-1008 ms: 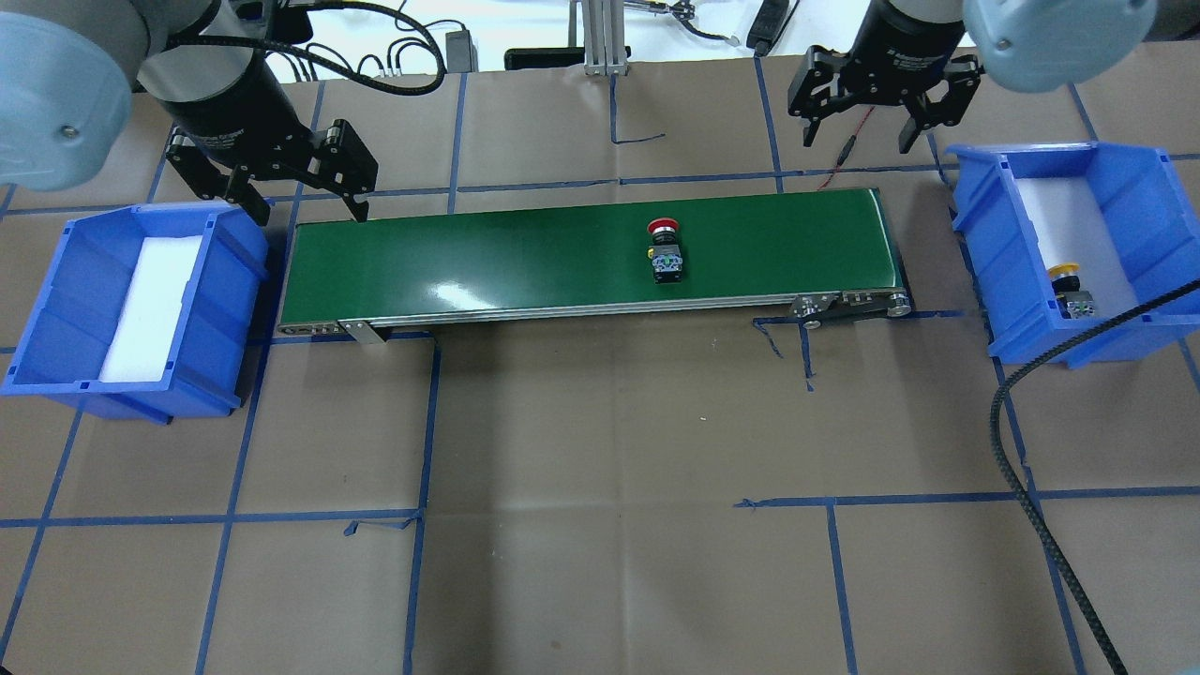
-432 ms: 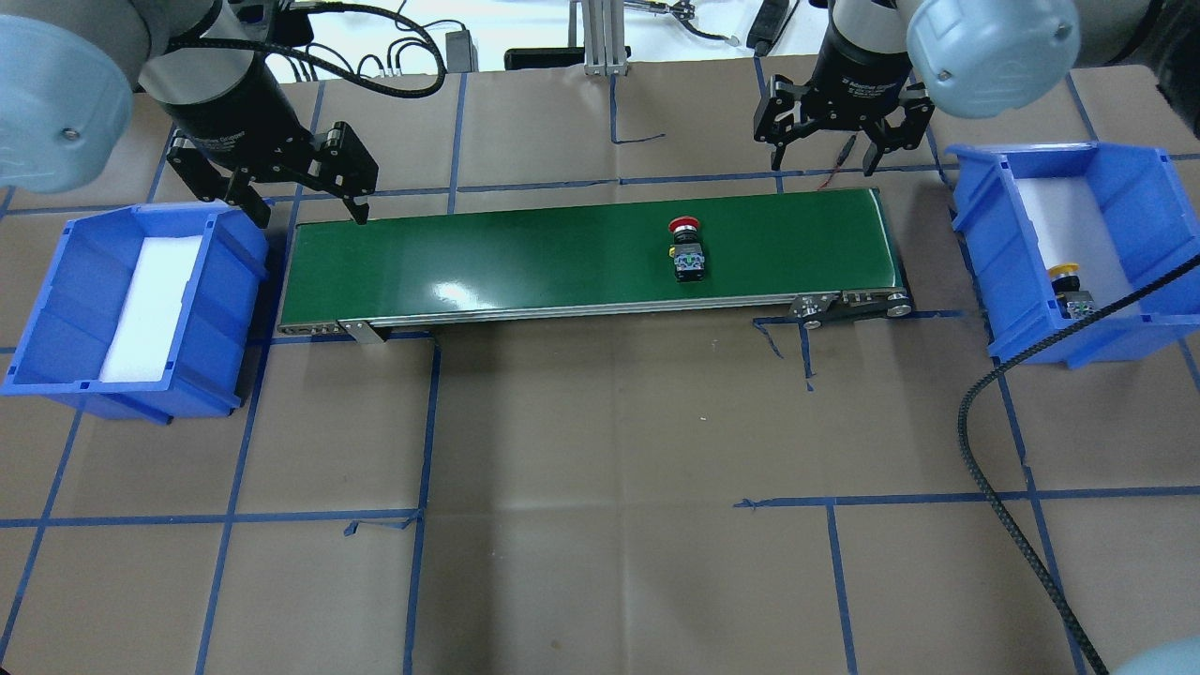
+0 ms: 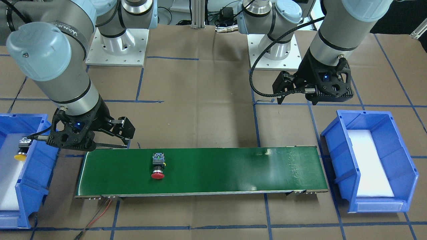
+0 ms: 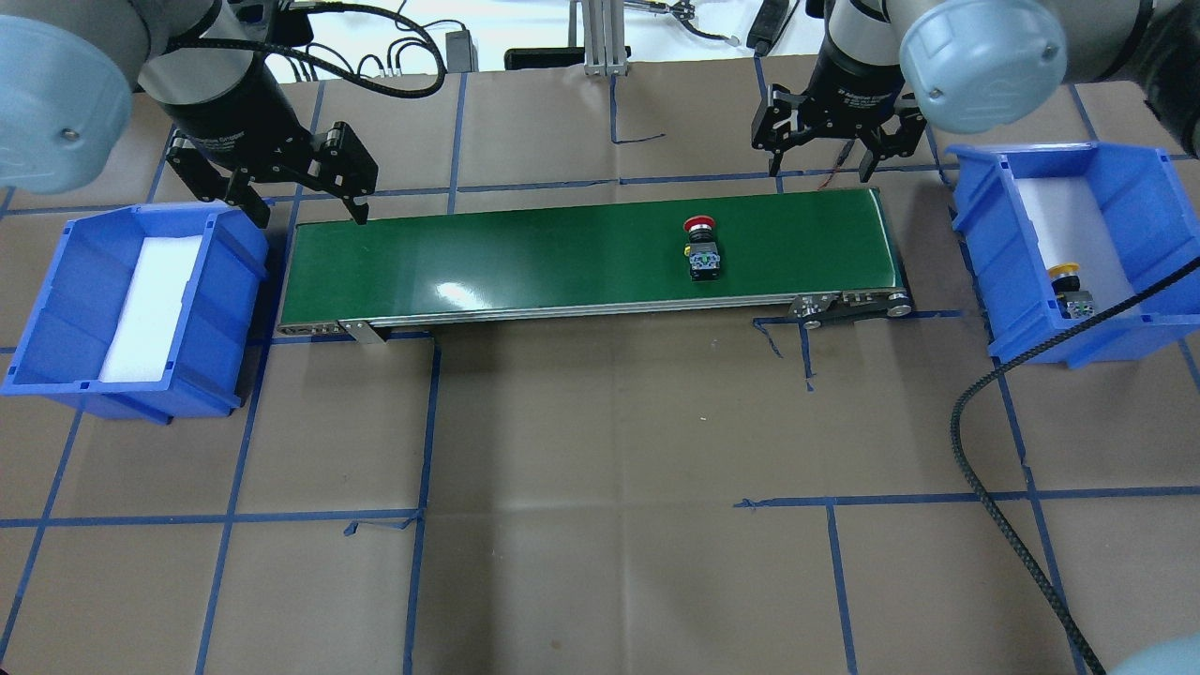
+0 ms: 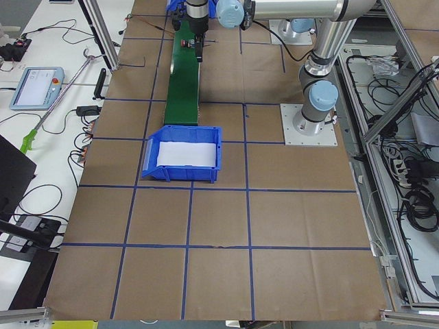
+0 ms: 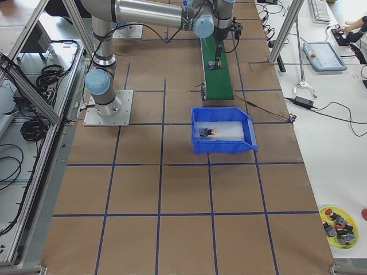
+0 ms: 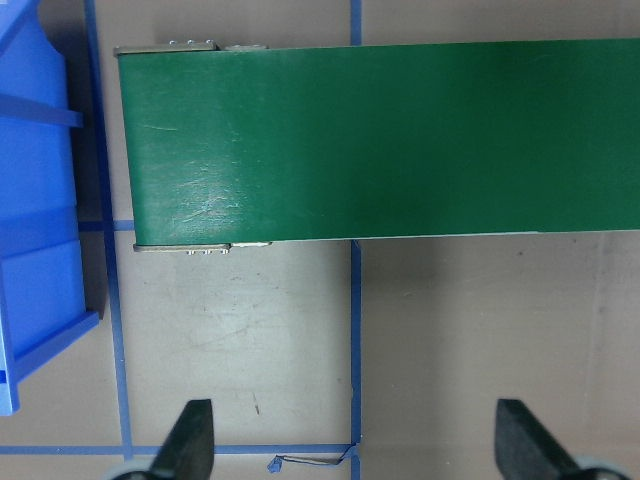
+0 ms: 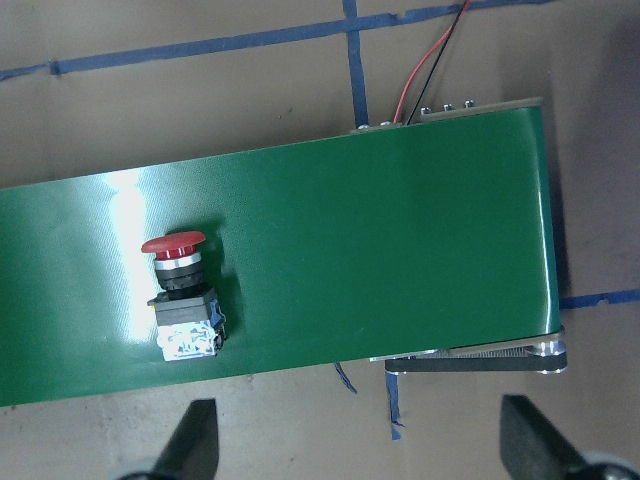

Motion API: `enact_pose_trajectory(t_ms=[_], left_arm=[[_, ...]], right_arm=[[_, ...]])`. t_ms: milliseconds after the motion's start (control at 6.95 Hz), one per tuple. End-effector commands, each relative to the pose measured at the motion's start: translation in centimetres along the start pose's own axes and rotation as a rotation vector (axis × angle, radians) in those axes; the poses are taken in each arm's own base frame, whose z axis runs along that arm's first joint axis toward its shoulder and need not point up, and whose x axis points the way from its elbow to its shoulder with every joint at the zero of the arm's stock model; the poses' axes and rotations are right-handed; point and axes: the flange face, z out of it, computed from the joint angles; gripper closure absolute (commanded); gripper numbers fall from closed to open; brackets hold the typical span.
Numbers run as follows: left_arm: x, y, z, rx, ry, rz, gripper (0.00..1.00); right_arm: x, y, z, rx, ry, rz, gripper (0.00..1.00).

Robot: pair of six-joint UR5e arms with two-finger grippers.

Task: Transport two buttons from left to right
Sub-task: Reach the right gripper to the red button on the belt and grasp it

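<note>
The red button (image 4: 703,246) lies on its side on the green conveyor belt (image 4: 525,253), right of the middle; it also shows in the front view (image 3: 157,166) and the right wrist view (image 8: 180,290). The yellow button (image 4: 1069,286) lies in the right blue bin (image 4: 1134,187). My right gripper (image 4: 820,171) is open and empty, above the belt's right end and near the red button. My left gripper (image 4: 309,214) is open and empty over the belt's far left end, beside the left blue bin (image 4: 56,309).
The left bin holds only a white foam pad (image 4: 150,300). A black cable (image 4: 994,469) hangs across the table's right side. A red wire (image 8: 425,80) runs from the belt's far right corner. A yellow dish (image 6: 338,220) of spare buttons sits far off the table.
The red button has travelled to the right along the belt. My right gripper has moved left, from beside the right bin to the belt's right end. My left gripper has not moved.
</note>
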Motion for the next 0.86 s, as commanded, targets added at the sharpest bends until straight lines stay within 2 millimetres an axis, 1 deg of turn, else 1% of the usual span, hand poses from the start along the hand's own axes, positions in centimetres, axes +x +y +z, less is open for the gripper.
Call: enact_pose_trajectory(t_ms=[0, 144, 288, 432, 720], left_arm=[[0.0, 0.0, 0.0, 0.001, 0.000, 0.001, 0.00], [0.0, 0.0, 0.1, -0.001, 0.000, 0.001, 0.00], [0.0, 0.0, 0.1, -0.001, 0.000, 0.001, 0.00], [0.0, 0.0, 0.0, 0.001, 0.000, 0.001, 0.00], [0.0, 0.0, 0.1, -0.001, 0.000, 0.001, 0.00]], right_arm=[[0.2, 0.3, 2.4, 0.035, -0.005, -0.006, 0.01], [0.2, 0.6, 2.6, 0.073, -0.010, -0.008, 0.01], [0.2, 0.3, 3.6, 0.118, -0.020, -0.011, 0.01], [0.0, 0.1, 5.2, 0.140, -0.031, -0.012, 0.01], [0.0, -0.8, 8.9, 0.089, -0.023, 0.003, 0.01]])
